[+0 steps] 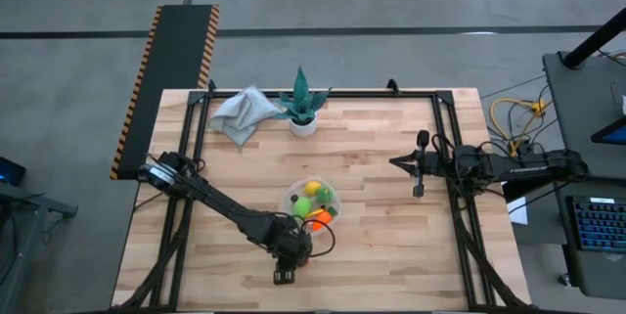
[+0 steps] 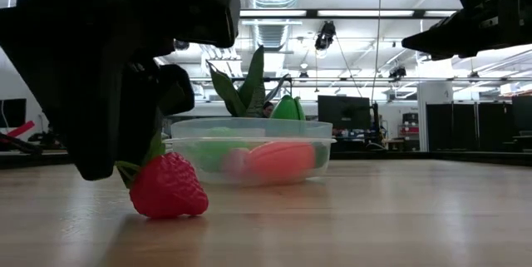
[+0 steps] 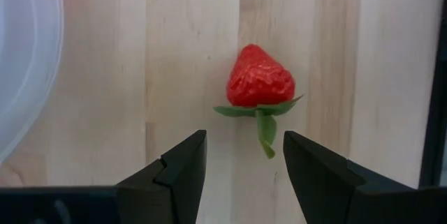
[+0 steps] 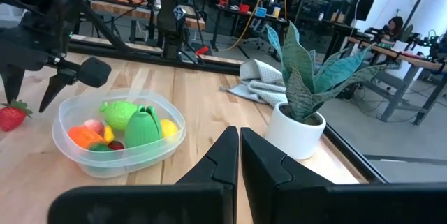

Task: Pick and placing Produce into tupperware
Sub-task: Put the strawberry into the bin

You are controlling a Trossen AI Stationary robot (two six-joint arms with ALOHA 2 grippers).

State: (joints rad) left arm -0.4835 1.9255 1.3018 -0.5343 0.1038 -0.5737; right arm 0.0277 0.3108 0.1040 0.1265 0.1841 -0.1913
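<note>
A red toy strawberry (image 3: 260, 77) with a green leafy stem lies on its side on the bare wood, near the table's near edge, beside the tupperware (image 1: 311, 200). My left gripper (image 3: 244, 140) hangs just above it, pointing down and open, one finger on either side of the stem, touching nothing. The round clear tupperware (image 4: 119, 137) holds green pieces, a yellow lemon, an orange carrot, a pink piece and a dark red bit. My right gripper (image 4: 239, 155) is shut and waits above the table's right side (image 1: 396, 162).
A teal spiky plant in a white pot (image 1: 303, 109) and a crumpled grey cloth (image 1: 238, 113) sit at the far edge. Bare wood lies between the tupperware and the right arm. The strawberry (image 2: 169, 188) lies close in front of the tupperware wall (image 2: 249, 146).
</note>
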